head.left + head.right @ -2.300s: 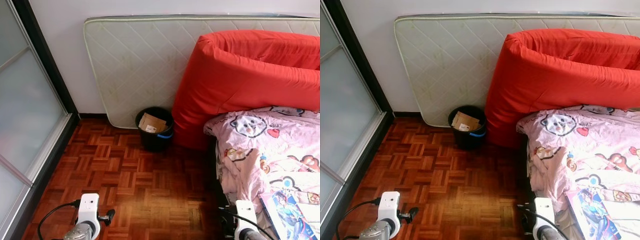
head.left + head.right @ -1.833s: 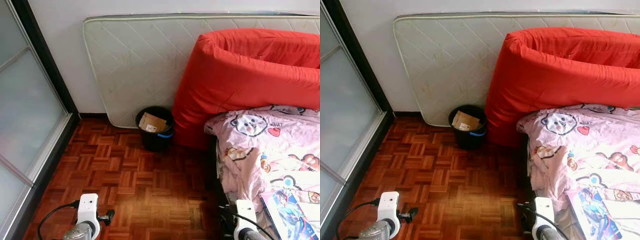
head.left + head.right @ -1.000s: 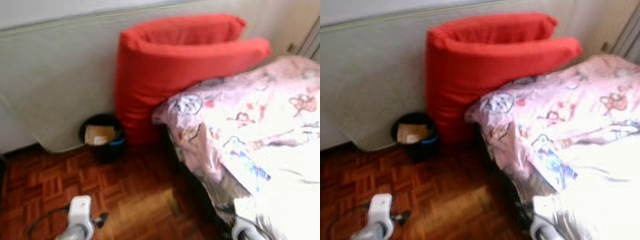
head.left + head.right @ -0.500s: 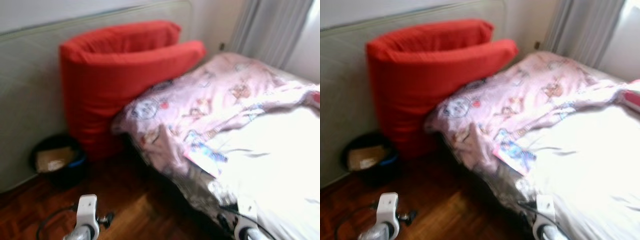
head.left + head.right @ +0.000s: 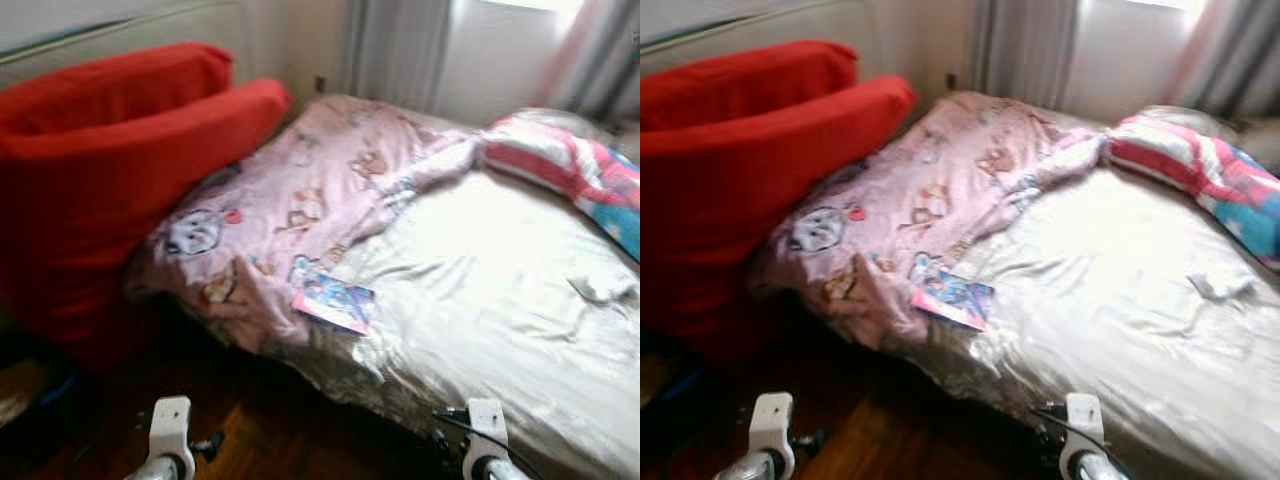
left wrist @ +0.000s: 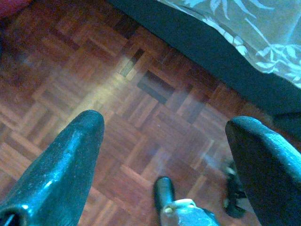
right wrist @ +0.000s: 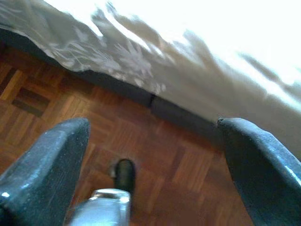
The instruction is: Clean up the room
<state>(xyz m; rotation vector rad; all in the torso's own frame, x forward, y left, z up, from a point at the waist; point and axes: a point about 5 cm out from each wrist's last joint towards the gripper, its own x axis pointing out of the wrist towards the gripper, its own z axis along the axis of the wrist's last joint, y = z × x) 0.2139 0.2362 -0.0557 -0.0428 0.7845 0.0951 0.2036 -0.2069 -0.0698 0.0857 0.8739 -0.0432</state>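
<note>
A bed (image 5: pixel 480 330) with a pale sheet lies in front of me and to the right. A pink cartoon blanket (image 5: pixel 300 190) is bunched over its near left part. A colourful booklet (image 5: pixel 335 303) lies at the blanket's edge. A small crumpled white scrap (image 5: pixel 603 289) rests on the sheet at the right. Both arms hang low, with the wrists at the picture's lower edge. My left gripper (image 6: pixel 164 122) is open over parquet floor. My right gripper (image 7: pixel 153 125) is open over the floor beside the bed's hanging sheet (image 7: pixel 141 61). Neither holds anything.
A folded red mattress (image 5: pixel 100 180) leans at the left against the bed's corner. A striped red, white and blue quilt (image 5: pixel 570 165) lies at the bed's far right. Grey curtains (image 5: pixel 400 50) hang behind the bed. Dark parquet floor (image 5: pixel 260 440) runs between me and the bed.
The whole view has swung to the right: the black bin and the leaning white mattress have slid off to the left, and the bed has come into the middle. Both arms still hang low.
</note>
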